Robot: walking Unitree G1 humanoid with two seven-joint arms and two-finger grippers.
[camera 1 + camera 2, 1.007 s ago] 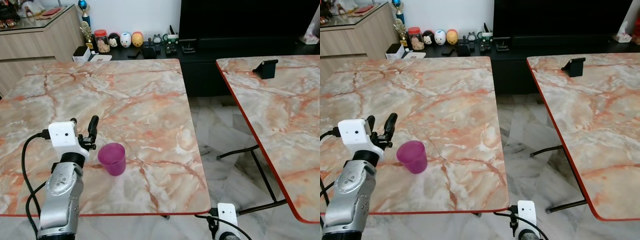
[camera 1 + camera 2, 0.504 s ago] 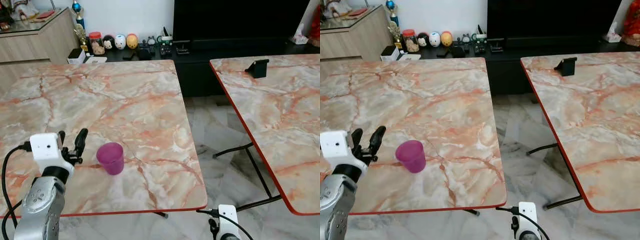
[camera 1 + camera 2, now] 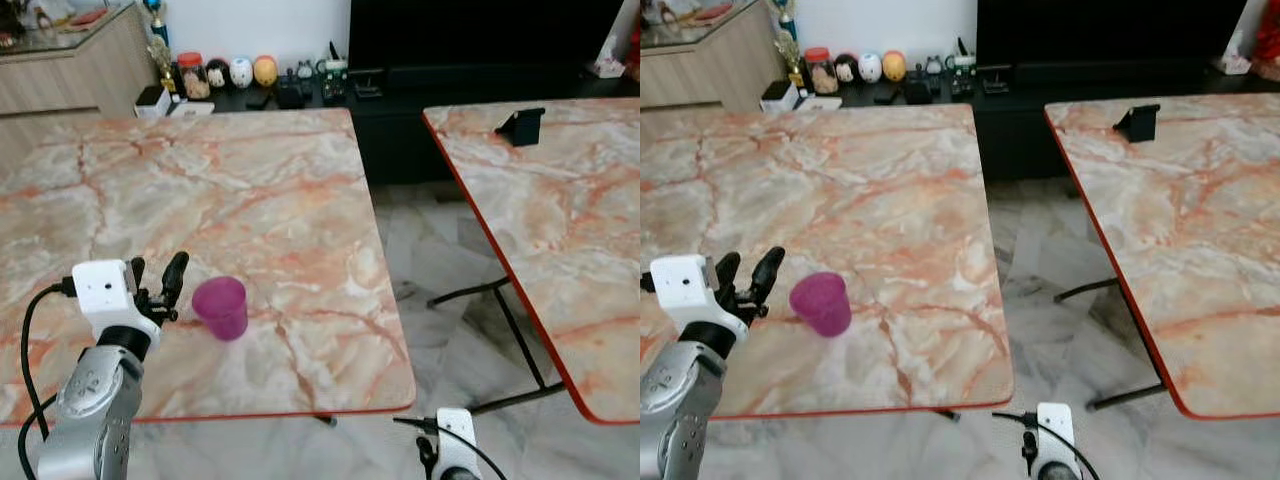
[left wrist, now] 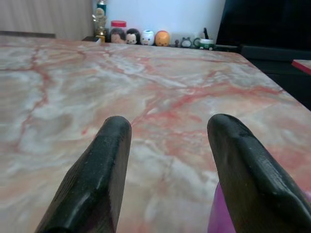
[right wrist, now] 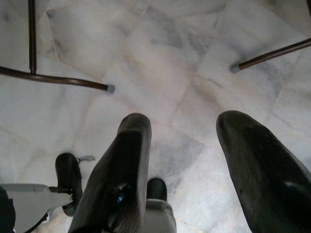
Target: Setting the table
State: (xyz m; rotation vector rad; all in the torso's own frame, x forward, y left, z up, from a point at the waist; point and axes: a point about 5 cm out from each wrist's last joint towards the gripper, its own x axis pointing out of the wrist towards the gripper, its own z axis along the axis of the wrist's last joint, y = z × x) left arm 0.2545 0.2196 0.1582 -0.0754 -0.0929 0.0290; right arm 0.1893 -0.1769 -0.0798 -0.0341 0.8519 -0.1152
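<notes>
Two marble-patterned counters lay ahead in my left eye view: the near counter (image 3: 250, 190) before me and a second counter (image 3: 560, 220) off to my right, with tiled floor (image 3: 450, 270) between them. A purple cup (image 3: 220, 307) stood upright on the near counter, close to its front edge. My left hand (image 3: 155, 285) hovered just beside the cup, on its left, fingers spread and holding nothing. A black stand (image 3: 521, 125) sat on the far part of the second counter, and a row of small figurines (image 3: 230, 73) lined the dark shelf beyond.

From the right eye view, the cup (image 3: 821, 303) and left hand (image 3: 748, 280) stood a little apart.

In my left wrist view, the two fingers (image 4: 97, 179) stayed apart over the marble, the cup's purple edge (image 4: 218, 213) showing beside one of them.

My right wrist view showed the right hand (image 5: 187, 160) released, hanging over the floor tiles (image 5: 160, 63) near thin table legs (image 5: 53, 80).
</notes>
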